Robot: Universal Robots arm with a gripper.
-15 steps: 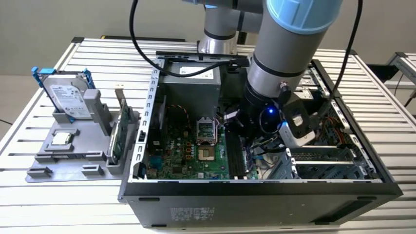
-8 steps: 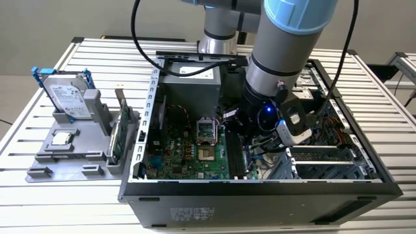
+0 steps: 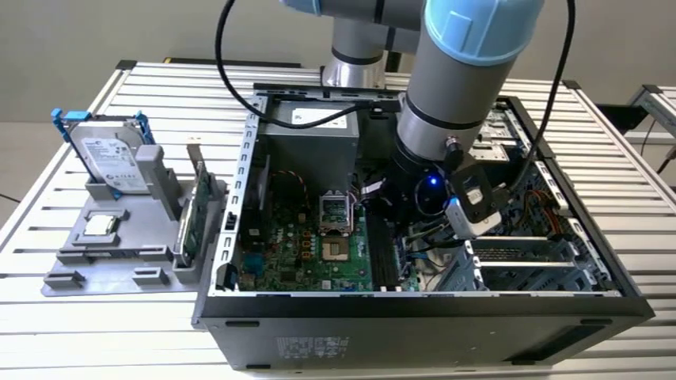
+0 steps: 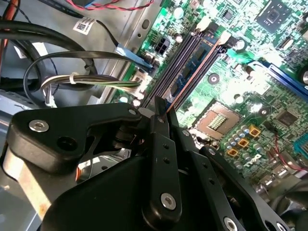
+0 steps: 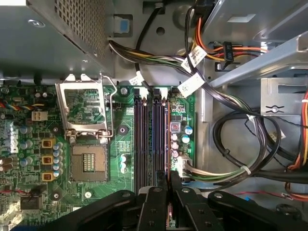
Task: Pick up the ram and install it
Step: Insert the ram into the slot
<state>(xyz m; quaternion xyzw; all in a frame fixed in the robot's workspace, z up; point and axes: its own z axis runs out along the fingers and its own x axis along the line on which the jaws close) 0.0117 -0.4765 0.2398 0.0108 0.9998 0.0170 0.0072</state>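
the ram (image 4: 191, 65), a thin blue stick, stands on edge in one of the black memory slots (image 5: 149, 139) on the green motherboard (image 5: 120, 144), beside the open cpu socket (image 5: 89, 161) inside the open computer case (image 3: 423, 305) on the slatted bench (image 3: 106, 317). end effector (image 5: 169, 179): fingers (image 4: 161, 144) drawn close together directly over the near end of the stick's top edge, a thin orange-edged strip between them in both wrist views; whether they grip it cannot be told. grey holder (image 3: 116, 237) at the exterior view's left carries a hard drive (image 3: 106, 154) with blue rails and a green expansion card (image 3: 195, 214), well apart from the arm.
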